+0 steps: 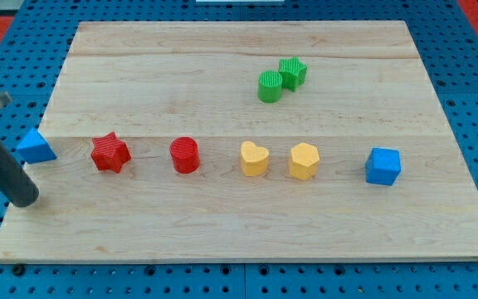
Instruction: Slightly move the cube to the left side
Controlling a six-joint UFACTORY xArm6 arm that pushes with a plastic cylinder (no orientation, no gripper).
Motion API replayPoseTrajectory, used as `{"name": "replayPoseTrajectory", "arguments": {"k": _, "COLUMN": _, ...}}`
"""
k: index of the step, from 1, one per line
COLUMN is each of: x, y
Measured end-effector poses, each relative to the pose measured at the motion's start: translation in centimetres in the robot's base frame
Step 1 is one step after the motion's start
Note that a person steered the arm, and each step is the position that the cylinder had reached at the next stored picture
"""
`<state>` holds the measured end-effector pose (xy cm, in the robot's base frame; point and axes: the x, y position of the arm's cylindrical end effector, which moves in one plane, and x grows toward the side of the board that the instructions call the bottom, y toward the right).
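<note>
Blue cube (383,166): sits near the view's right edge of the surface (222,232), the task's block, nothing touching it.

Tool: a bare rod with no jaws, holding nothing; my tip (25,199) rests far to the view's left of the blue cube, just below the blue triangular block (35,147).

Row left of the blue cube: yellow hexagonal block (304,161) nearest, then yellow heart (254,159), red cylinder (185,155), red star (110,153).

Above and left of the blue cube: green cylinder (270,86) touching green star (292,72).

Risk: the tip must cross to the cube's right face; a straight path likely scatters the row.

Risk: an overlong push would probably drive the cube into the yellow hexagonal block.
</note>
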<state>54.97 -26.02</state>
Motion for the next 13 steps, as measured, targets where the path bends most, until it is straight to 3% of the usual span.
{"name": "replayPoseTrajectory", "arguments": {"k": 3, "x": 0.4, "y": 9.8}}
{"name": "replayPoseTrajectory", "arguments": {"k": 6, "x": 0.4, "y": 9.9}}
{"name": "replayPoseTrajectory", "arguments": {"k": 8, "x": 1.2, "y": 24.1}}
{"name": "replayPoseTrajectory", "arguments": {"k": 9, "x": 1.3, "y": 28.3}}
{"name": "replayPoseTrajectory", "arguments": {"k": 10, "x": 5.0, "y": 33.5}}
{"name": "replayPoseTrajectory", "arguments": {"k": 11, "x": 5.0, "y": 45.4}}
{"name": "replayPoseTrajectory", "arguments": {"k": 12, "x": 1.2, "y": 52.3}}
{"name": "replayPoseTrajectory", "arguments": {"k": 13, "x": -3.9, "y": 51.7}}
